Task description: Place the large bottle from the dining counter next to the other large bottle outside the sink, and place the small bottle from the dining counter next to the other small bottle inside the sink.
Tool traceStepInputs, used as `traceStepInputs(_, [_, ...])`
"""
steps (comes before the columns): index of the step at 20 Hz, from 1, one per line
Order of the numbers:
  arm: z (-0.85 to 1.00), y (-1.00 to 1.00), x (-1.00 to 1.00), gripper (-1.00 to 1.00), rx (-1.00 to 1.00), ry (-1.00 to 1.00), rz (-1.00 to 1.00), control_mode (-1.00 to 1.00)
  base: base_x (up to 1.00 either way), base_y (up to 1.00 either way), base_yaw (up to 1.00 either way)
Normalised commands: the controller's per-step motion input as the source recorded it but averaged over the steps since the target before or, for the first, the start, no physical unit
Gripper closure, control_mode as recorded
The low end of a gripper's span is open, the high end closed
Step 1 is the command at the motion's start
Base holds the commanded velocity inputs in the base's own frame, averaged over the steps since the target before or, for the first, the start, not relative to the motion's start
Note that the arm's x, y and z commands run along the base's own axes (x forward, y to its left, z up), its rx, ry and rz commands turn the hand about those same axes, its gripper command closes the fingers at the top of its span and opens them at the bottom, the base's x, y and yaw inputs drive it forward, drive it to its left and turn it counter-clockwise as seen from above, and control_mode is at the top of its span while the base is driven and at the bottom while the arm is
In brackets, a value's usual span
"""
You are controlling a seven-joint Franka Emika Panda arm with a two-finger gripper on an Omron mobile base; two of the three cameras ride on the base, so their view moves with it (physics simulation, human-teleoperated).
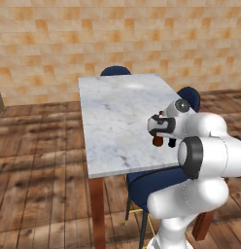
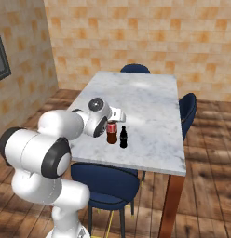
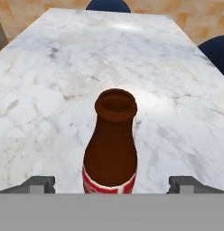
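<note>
The long white-grey marble counter (image 2: 150, 107) on reddish wooden legs lies bare across its far half, with dark blue chairs (image 2: 105, 183) tucked at its near, right and far edges, and both bottles stand close to the near edge. The tall brown bottle with the bright red label (image 3: 111, 153) stands upright, slim neck rising to a round brown mouth, with the short slim all-black bottle (image 2: 123, 136) just to its right. The two-finger gripper (image 3: 111, 185) hangs in front of the brown bottle, jaws spread wide on either side of its body, touching nothing.
</note>
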Motion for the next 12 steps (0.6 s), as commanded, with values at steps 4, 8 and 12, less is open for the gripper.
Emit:
traceStepInputs(4, [-0.06,0.00,0.15,-1.00,0.02,0.00,0.00,-1.00,0.00,0.00,0.00])
traceStepInputs(8, [-0.08,0.00,0.14,-1.00,0.01,0.00,0.00,-1.00,0.00,0.00,0.00])
traceStepInputs(12, [-0.11,0.00,0.18,-1.00,0.00,0.00,0.00,-1.00,0.00,0.00,0.00])
